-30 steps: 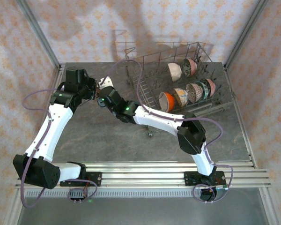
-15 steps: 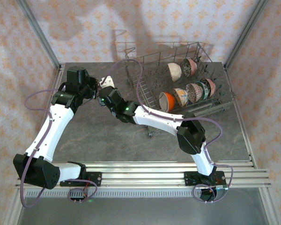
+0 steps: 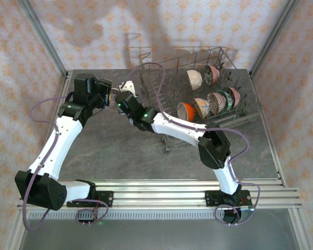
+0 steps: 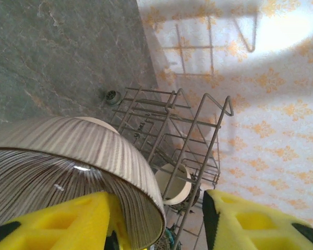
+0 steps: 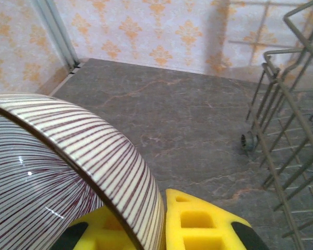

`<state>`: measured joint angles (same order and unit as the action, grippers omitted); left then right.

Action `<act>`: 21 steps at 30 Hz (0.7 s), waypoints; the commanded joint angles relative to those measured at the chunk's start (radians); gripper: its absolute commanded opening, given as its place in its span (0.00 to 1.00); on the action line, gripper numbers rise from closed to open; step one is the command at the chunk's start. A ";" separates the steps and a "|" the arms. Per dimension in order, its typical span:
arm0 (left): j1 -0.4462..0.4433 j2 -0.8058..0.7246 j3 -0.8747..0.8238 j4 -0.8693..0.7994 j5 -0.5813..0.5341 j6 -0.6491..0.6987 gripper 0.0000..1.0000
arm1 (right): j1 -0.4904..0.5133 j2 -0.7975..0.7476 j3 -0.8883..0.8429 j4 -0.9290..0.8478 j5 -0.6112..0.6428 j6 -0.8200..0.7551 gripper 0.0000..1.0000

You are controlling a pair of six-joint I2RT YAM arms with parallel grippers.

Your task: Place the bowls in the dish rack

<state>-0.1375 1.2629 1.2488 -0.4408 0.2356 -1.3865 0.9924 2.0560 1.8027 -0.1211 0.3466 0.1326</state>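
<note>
Bowl (image 5: 101,151), cream with maroon stripes

Grey marbled tabletop (image 3: 120,151), orange-patterned wallpapered walls (image 3: 94,31)

top cam high up, looking down on the dish rack (image 3: 167,86), both wrist cams right against one striped bowl (image 5: 68,172) left of it, rack in every view
</note>
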 commanded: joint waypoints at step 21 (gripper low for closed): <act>0.014 -0.093 -0.016 -0.091 -0.026 0.365 0.70 | -0.203 -0.130 0.317 -0.278 0.315 -0.082 0.00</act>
<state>-0.1349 1.1687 1.2617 -0.4992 0.2028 -1.0927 0.8173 1.9785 2.0541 -0.3714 0.5781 0.0563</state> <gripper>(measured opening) 0.705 0.088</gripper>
